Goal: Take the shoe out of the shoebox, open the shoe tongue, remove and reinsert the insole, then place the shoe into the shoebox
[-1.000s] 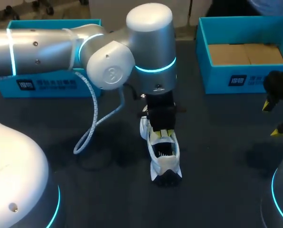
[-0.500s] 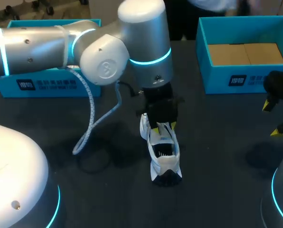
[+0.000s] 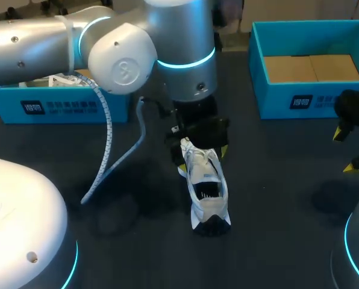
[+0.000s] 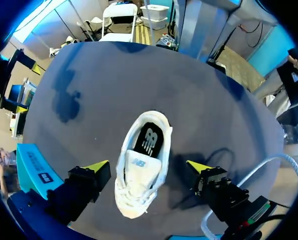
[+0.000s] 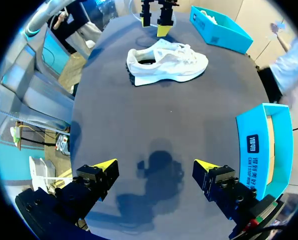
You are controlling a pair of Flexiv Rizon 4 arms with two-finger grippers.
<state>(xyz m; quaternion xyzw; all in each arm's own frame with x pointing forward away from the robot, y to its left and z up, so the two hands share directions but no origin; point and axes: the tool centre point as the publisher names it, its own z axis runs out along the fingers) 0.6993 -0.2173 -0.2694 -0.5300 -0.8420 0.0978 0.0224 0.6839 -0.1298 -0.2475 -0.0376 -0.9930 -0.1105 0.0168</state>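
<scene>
The white shoe (image 3: 206,195) stands on its sole on the dark tabletop (image 3: 276,198), between the left shoebox (image 3: 59,108) and the right shoebox (image 3: 312,103); the left hand (image 4: 148,167) hangs over it, released, fingers spread either side without touching; the right hand (image 5: 156,164), likewise released, hovers over bare tabletop near the right shoebox.

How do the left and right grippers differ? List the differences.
The left gripper hangs over the white sneaker, a finger on either side; the right gripper is over bare table, away from it. The left is near the table's middle, the right off to its side. Both are open.
</scene>
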